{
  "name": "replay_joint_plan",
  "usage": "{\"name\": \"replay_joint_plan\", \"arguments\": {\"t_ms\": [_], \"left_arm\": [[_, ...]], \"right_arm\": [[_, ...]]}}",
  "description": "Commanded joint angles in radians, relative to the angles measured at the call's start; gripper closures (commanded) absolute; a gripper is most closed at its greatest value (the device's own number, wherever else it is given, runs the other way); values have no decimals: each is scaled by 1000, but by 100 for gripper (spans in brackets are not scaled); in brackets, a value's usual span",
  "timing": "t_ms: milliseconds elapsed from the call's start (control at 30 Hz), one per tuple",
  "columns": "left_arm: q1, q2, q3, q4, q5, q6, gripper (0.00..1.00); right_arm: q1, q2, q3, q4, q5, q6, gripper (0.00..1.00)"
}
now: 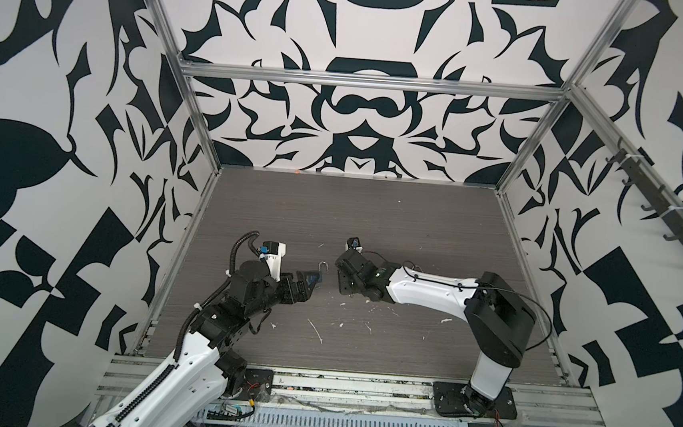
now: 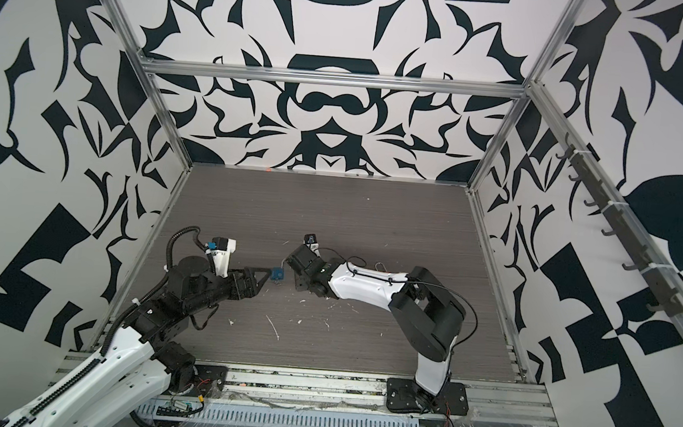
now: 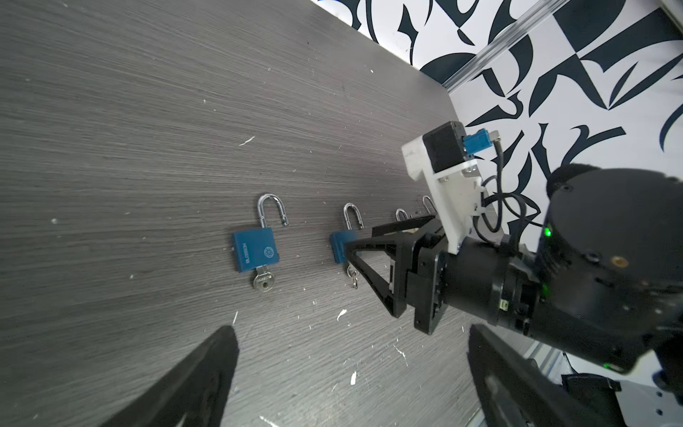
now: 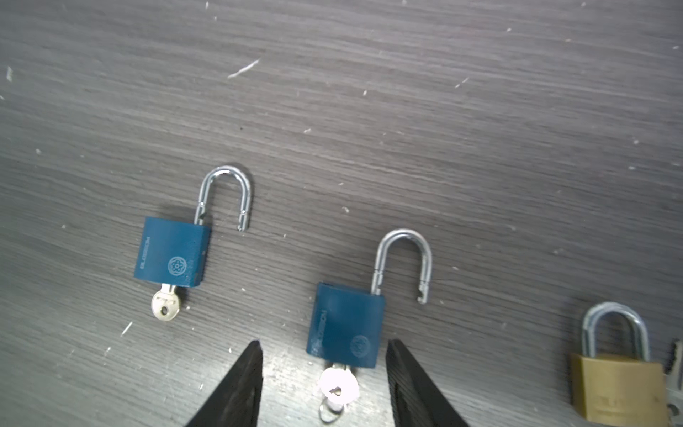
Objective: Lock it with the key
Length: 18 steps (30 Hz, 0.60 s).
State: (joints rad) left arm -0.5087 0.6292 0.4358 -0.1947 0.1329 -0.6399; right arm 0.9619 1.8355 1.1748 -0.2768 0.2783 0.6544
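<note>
Two blue padlocks lie flat on the grey table, both with their shackles swung open. One blue padlock has a silver key in its keyhole and lies free. The other blue padlock has a key with a small ring in it. My right gripper stands open, a jaw on each side of this lock's lower end and key, touching neither. The left wrist view has the right gripper's fingers partly hiding it. My left gripper is wide open and empty, short of the locks. Both top views show a blue padlock between the arms.
A brass padlock with its shackle shut lies beyond the second blue one. Two more shackles show past the right gripper in the left wrist view. White flecks dot the table. Patterned walls and an aluminium frame enclose it.
</note>
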Motion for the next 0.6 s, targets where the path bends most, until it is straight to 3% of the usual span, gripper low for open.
{"name": "replay_joint_plan", "arguments": {"t_ms": [0,567], "left_arm": [[8,-1,-3,7,30,-10,0],[20,40,-14,54,58,-12,0]], "right_arm": [[3,21,63,-93,78,-8,44],[5,114,79,-63,62,-18,43]]}}
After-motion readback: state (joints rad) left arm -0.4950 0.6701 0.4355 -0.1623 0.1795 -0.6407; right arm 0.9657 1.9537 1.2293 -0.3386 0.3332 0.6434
